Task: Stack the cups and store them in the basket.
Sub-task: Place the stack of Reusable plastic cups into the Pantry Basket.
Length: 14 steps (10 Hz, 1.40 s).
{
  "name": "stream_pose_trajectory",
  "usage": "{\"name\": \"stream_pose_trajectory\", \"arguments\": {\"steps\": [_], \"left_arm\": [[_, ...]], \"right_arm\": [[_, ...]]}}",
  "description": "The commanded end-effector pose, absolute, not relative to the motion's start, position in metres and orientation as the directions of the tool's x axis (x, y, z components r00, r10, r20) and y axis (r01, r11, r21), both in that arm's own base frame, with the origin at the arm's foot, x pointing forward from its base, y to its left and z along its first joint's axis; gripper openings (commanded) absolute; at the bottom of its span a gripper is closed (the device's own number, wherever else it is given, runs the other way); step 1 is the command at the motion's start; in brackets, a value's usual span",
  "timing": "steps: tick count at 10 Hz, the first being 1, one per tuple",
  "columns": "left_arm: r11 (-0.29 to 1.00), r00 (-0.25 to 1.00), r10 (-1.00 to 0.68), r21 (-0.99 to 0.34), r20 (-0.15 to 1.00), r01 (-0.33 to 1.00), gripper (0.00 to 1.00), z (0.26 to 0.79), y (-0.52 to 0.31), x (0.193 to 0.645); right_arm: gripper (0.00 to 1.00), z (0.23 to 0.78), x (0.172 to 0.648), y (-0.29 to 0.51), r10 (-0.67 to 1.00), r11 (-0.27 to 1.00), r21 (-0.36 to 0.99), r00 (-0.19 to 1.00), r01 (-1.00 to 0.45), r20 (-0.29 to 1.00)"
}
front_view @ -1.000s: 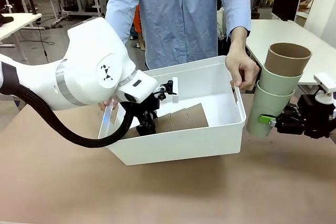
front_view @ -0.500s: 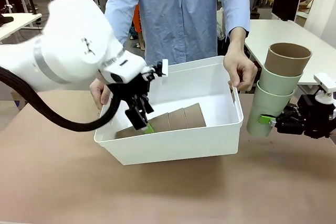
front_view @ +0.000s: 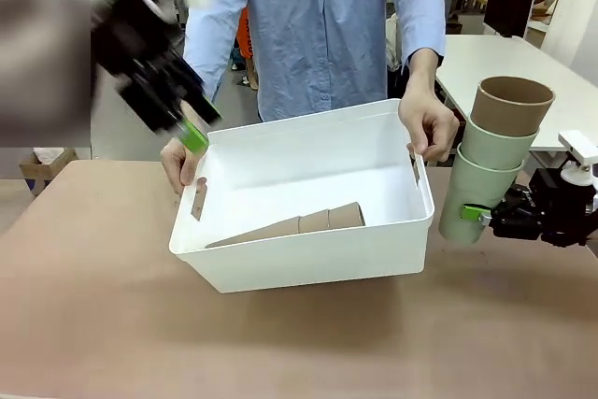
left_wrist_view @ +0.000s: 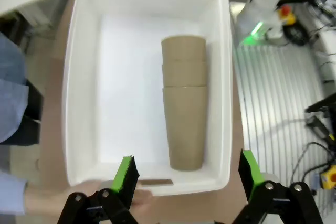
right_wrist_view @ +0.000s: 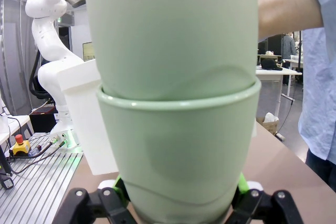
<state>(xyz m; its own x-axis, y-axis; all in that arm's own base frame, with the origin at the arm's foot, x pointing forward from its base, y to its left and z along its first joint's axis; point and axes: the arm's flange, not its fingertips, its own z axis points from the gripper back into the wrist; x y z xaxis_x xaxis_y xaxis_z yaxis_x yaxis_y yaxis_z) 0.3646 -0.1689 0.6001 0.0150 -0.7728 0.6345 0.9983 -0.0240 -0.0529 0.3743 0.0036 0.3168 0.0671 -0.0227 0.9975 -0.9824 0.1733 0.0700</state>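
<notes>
1. Right end effector (front_view: 478, 215): closed on the lowest cup of the held stack (front_view: 495, 161), pads clamped on either side of its base.
2. Held stack count: three cups, two mint green with one tan-brown on top. Its long axis is near vertical, mouths up, and it is off the surface (front_view: 280, 343).
3. Left end effector (left_wrist_view: 187, 174): spread wide and holding nothing. It is motion-blurred in the front view, so the spread is read from the wrist view.
4. Basket (front_view: 308, 263): below and to the right of the left end effector and well apart from it. It sits just beside the right end effector, on that arm's inner side.
5. Lying stack (left_wrist_view: 184, 98) in the basket: three tan-brown cups nested on their side, long axis along the basket's length. Mouths probably face the right end effector's side.
6. Person's hands (front_view: 428, 128): two, one on each short side of the basket.
7. Key relation: the right arm is nearer to the storing move, since its stack has to clear the rim sideways. Bare floor beside the lying stack looks free.
8. Totals: six cups, four tan-brown and two mint; one basket.
</notes>
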Motion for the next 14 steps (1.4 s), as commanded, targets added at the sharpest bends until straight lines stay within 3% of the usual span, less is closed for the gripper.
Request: {"name": "stream_pose_trajectory", "arguments": {"steps": [1,3,6,14], "left_arm": [[-0.031,-0.012,-0.685,-0.012,0.728,0.999,1.00,0.635,-0.099,0.362],[-0.016,-0.064,-0.631,0.069,0.773,0.997,1.00,0.659,-0.027,0.349],[0.028,-0.061,-0.593,0.096,0.803,0.995,1.00,0.654,0.043,0.343],[0.049,-0.042,-0.614,0.092,0.788,0.995,1.00,0.660,0.047,0.335]], "right_arm": [[0.85,0.322,0.375,0.003,-0.022,0.175,0.056,0.053,-0.983,0.998],[0.85,0.322,0.375,0.003,-0.022,0.175,0.056,0.053,-0.983,0.998],[0.85,0.322,0.375,0.003,-0.022,0.175,0.056,0.053,-0.983,0.998],[0.85,0.322,0.375,0.003,-0.022,0.175,0.056,0.053,-0.983,0.998]]}}
